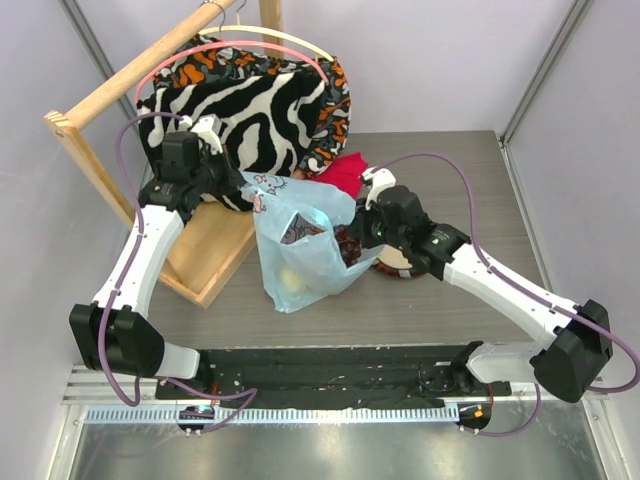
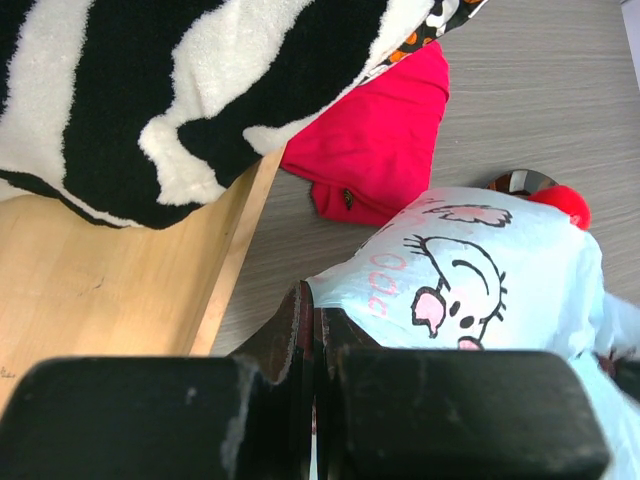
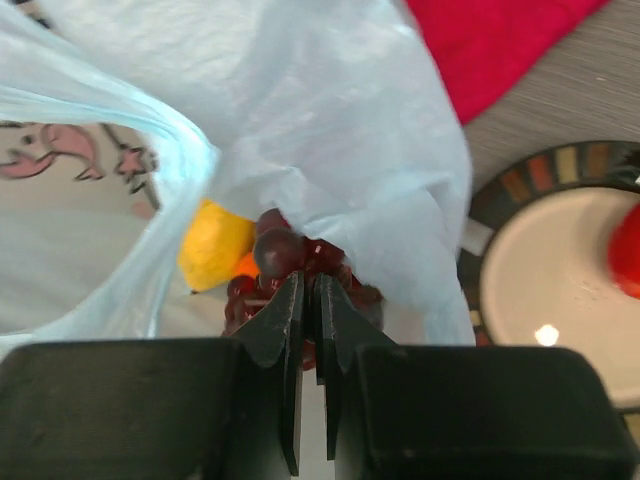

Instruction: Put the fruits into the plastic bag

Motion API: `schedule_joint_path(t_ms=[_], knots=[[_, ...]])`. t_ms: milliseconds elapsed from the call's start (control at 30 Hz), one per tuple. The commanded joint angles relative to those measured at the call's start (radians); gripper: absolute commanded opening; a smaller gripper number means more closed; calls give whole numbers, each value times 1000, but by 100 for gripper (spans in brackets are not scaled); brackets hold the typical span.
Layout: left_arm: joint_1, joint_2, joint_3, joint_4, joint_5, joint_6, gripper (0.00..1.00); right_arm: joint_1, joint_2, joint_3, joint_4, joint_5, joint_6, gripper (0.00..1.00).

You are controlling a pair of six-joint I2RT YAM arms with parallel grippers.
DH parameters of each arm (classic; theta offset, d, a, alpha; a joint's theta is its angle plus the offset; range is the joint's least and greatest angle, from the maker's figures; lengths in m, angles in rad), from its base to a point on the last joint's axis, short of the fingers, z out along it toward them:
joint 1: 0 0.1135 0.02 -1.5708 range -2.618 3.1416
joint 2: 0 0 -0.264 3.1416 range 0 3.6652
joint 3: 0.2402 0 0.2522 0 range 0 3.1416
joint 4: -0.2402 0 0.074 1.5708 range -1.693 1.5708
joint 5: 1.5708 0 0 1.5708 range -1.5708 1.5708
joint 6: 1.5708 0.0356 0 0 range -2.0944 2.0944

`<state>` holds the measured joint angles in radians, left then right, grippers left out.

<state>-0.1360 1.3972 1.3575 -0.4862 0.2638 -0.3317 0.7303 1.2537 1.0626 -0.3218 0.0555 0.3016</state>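
- The right pincer (image 3: 310, 290) is nearest, its jaws clamped on the grapes (image 3: 275, 250), a dark purple bunch that bulges out on both sides of the tips.
- The bag (image 3: 330, 130) hangs just ahead of and above that pincer. It is thin, light-blue, see-through film, creased and slack, with pink print on its left wall.
- A yellow fruit (image 3: 213, 245) lies just left of the tips and a little beyond them, seemingly already inside the bag.
- The left pincer (image 2: 315, 320) is closed on the bag's rim and holds that corner up, so the mouth gapes toward the right pincer.
- The step in hand, as I judge it, is dropping the grapes in. They sit at the mouth, not clearly past it.
- The next move calls for pushing forward and down past the loose rim, then opening the jaws. The film may snag the tips.
- The apple (image 3: 628, 250) waits on the plate (image 3: 545, 168), to the right of the right pincer, and a red cloth (image 3: 500, 40) lies beyond.
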Motion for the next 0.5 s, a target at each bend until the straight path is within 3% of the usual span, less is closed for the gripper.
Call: schedule_joint_path(t_ms=[0,267,467], knots=[[6,-9,38,21,-5,17,0,-20,26,66,-5,23,-39,1],[6,-3,37,21,2,14,0,79,85,57,92,-248,-50,1],[6,-1,38,23,3,13,0,104,168,65,76,-198,-24,3]])
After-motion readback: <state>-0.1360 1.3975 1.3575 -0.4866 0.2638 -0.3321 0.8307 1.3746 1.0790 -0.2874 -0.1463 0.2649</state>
